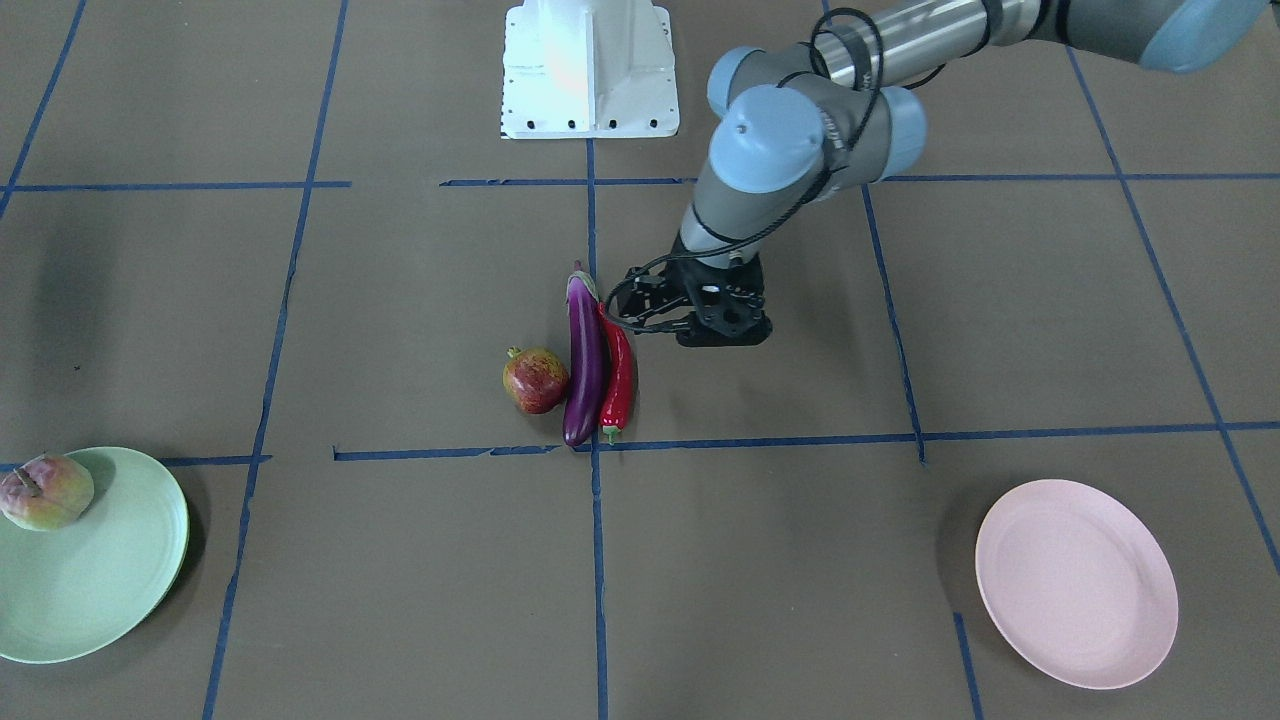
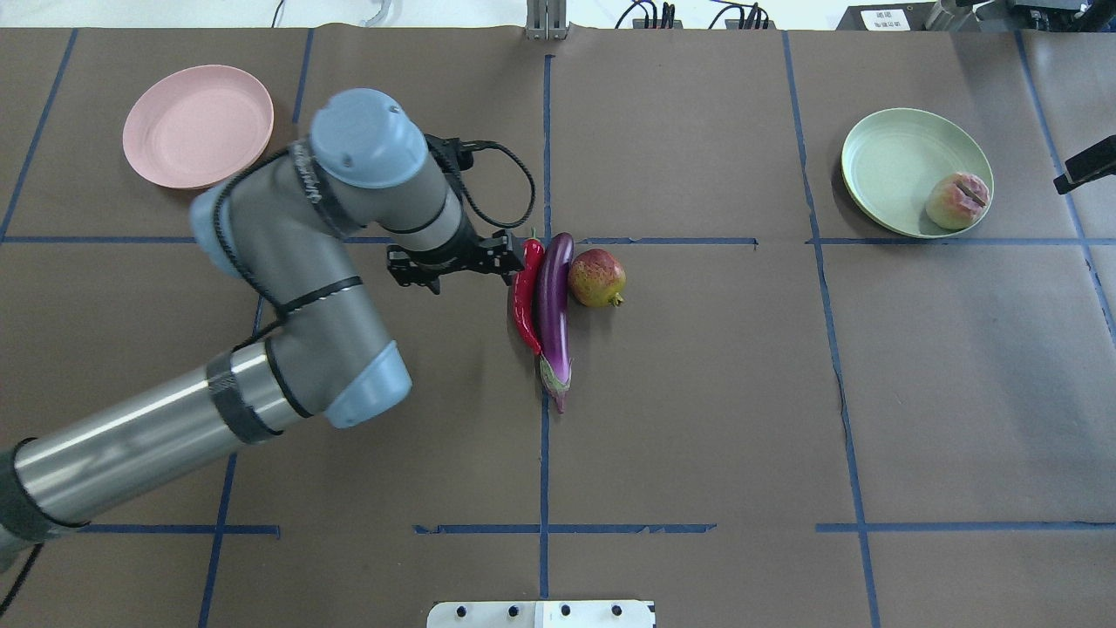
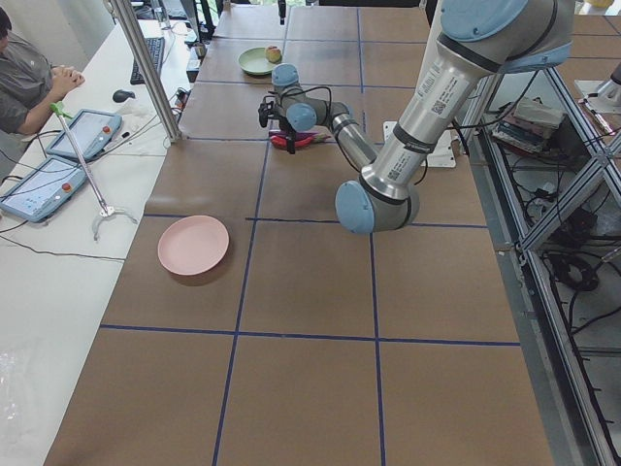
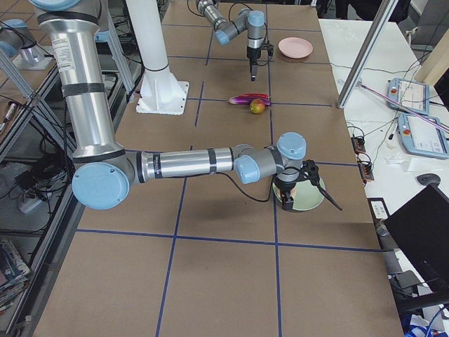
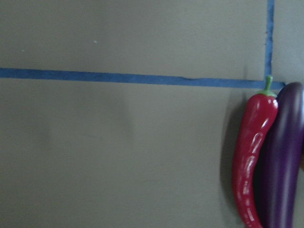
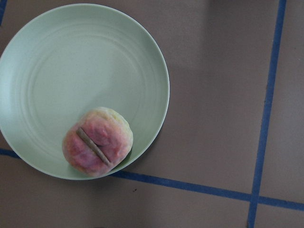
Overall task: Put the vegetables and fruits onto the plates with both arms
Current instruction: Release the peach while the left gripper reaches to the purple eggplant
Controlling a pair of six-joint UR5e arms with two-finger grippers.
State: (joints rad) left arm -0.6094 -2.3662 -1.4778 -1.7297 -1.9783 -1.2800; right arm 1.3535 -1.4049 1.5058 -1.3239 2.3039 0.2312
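Note:
The purple eggplant (image 2: 554, 305) lies at the table's middle with the red chili (image 2: 526, 296) touching its left side and the pomegranate (image 2: 597, 277) at its right. My left gripper (image 2: 497, 262) points down just left of the chili's stem end, looks open and holds nothing. The left wrist view shows the chili (image 5: 251, 152) and eggplant (image 5: 285, 156) at its right edge. The peach (image 2: 956, 201) lies on the mint green plate (image 2: 898, 157) at the far right. My right gripper (image 2: 1085, 166) hangs above that plate's edge, seemingly open and empty. The pink plate (image 2: 196, 126) is bare at the far left.
Blue tape lines (image 2: 545, 157) divide the brown table. The white base block (image 1: 590, 70) stands at the robot's edge. An operator (image 3: 24, 78) sits at a side table with tablets (image 3: 44, 184), past the pink plate.

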